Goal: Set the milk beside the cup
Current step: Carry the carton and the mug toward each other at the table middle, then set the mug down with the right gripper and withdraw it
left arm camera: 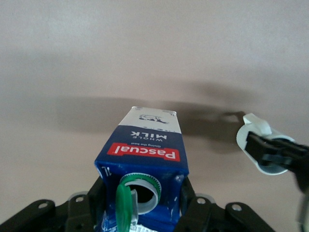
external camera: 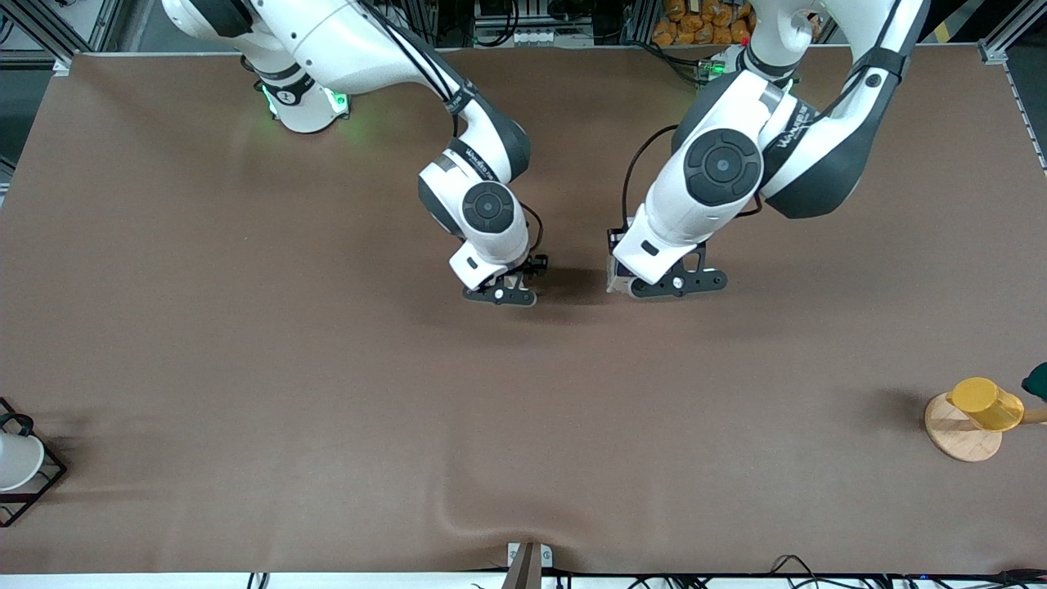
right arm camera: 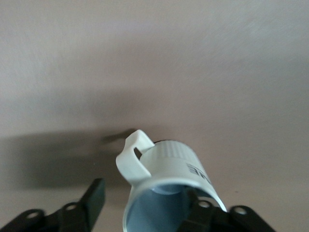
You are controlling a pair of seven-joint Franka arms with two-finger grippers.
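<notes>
The desk (external camera: 245, 368) is wide and covered with a brown cloth, and both arms reach over its middle part. The left arm comes from its base at the top of the front view and bends down; the right arm does the same from its own end.

The left gripper (external camera: 667, 282) is raised over the middle of the desk, and its fingers (left arm camera: 94, 198) press on both sides of the milk (left arm camera: 145, 159). The carton is dark blue with a red label band, and its green cap (left arm camera: 124, 205) hangs open beside the spout. In the front view only a pale edge of the carton shows under the arm.

The right gripper (external camera: 501, 293) is also over the middle of the desk, toward the right arm's end from the milk. It has let go of the cup (right arm camera: 164, 183) and is opening, with one finger (right arm camera: 190, 208) still inside the rim; the other finger stands apart outside the handle. The cup is cream-white with a small side handle. In the left wrist view the cup appears near the milk, not touching it.

A yellow cup (external camera: 986, 403) lies on a wooden disc (external camera: 957, 433) near the edge at the left arm's end. A white cup (external camera: 16, 460) sits in a black wire rack (external camera: 41, 483) at the right arm's end.
</notes>
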